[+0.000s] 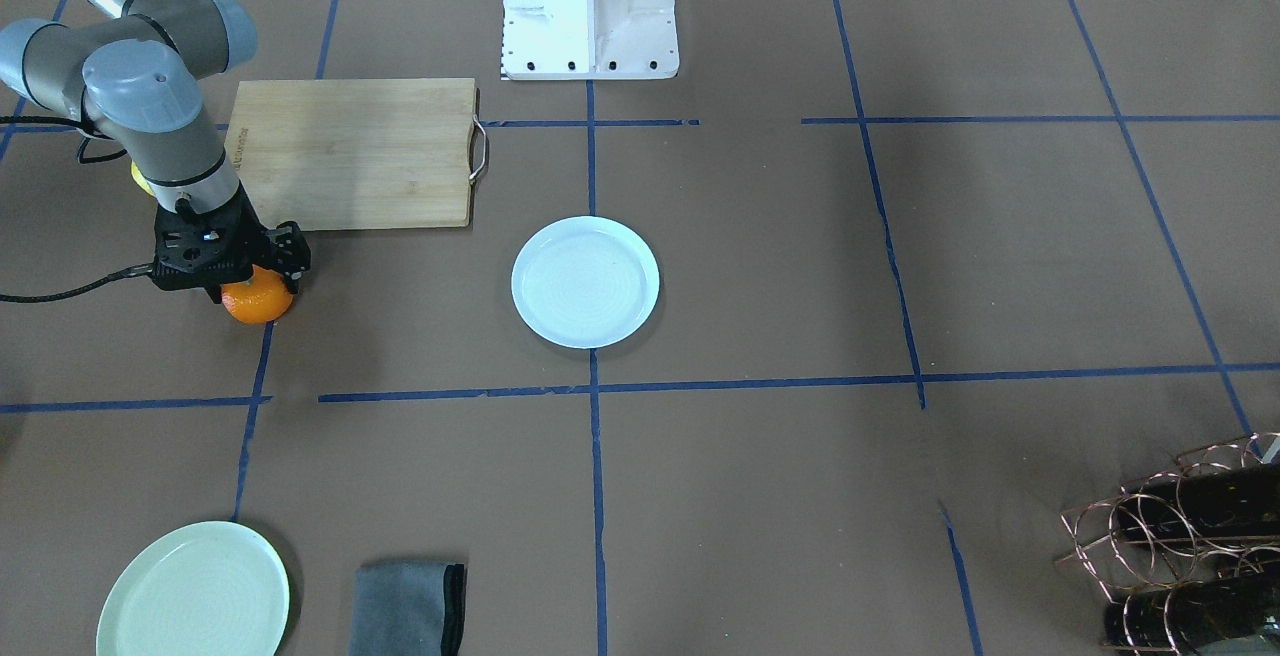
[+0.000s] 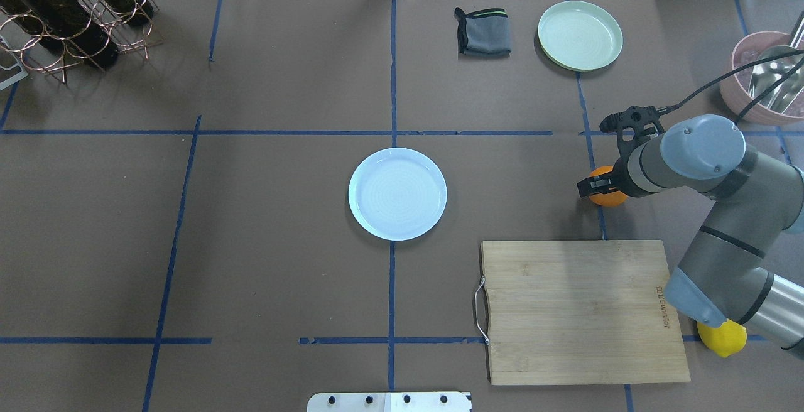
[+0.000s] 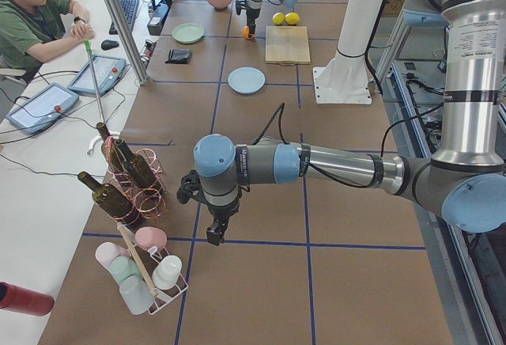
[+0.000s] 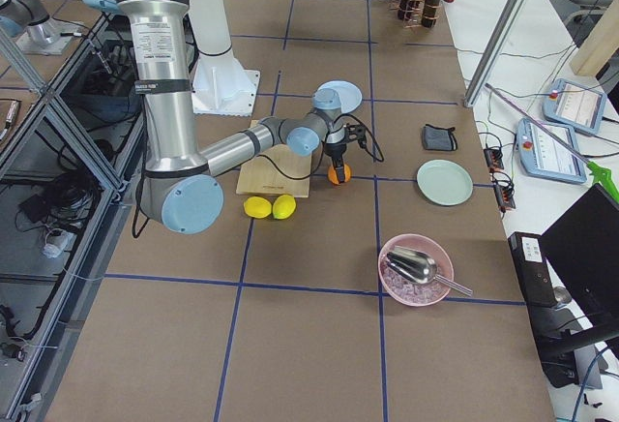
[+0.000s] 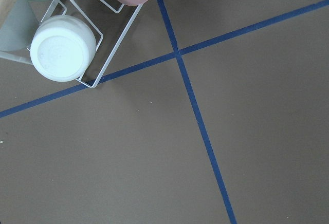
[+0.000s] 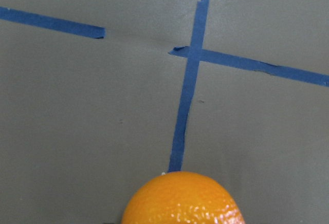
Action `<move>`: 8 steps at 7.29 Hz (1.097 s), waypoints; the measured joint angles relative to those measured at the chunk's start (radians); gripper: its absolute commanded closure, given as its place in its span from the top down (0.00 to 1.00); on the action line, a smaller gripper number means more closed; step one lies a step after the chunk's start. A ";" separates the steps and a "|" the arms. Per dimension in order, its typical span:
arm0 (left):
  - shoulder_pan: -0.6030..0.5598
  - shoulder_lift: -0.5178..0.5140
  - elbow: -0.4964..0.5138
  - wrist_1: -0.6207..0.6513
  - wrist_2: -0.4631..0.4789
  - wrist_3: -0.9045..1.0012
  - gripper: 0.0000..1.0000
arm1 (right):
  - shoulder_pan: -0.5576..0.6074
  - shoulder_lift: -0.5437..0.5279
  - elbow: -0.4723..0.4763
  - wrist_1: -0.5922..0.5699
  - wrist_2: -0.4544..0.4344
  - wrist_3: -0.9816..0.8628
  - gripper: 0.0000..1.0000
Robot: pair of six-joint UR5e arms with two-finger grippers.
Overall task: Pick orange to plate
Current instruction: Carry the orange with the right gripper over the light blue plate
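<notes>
Straddling the orange (image 1: 262, 304), the right pincer (image 1: 240, 281) points straight down at the counter (image 1: 760, 266), with its black fingers on either side of the fruit. From the overhead view one finger looks to be against the orange's side. The fingertips are hidden in the wrist view, which shows only the top of the fruit at the bottom edge, so I cannot tell whether the grip is actually pressed home or merely close around it. The orange appears to rest on the brown counter, on a strip of blue tape, just beyond the far edge of the wooden cutting board (image 1: 350, 151) and near that board's outer corner.

The white plate (image 1: 530, 281) lies in the middle of the counter, on the centre tape line, well apart from the orange and off the board's handle end. A lemon (image 2: 722, 338) shows partly under the right arm at the board's near corner; the right side view shows two of them side by side there. A pale green plate (image 1: 195, 591) and a folded grey cloth (image 1: 408, 606) lie next to each other at the far edge. A pink bowl (image 2: 754, 79) holding a metal scoop stands near the counter's right end.

The left pincer (image 3: 215, 234) hangs over a tape crossing at the other end, near a cup rack (image 3: 146, 274) and a copper wine rack (image 2: 63, 16). It is wide open.
</notes>
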 measured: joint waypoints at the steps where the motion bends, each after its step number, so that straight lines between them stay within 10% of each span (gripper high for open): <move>1: 0.000 0.000 0.001 0.000 0.000 0.000 1.00 | -0.002 0.017 0.001 -0.003 -0.001 0.003 0.07; 8: 0.000 0.000 -0.008 0.000 -0.002 0.000 1.00 | -0.132 0.598 -0.189 -0.273 -0.072 0.358 0.22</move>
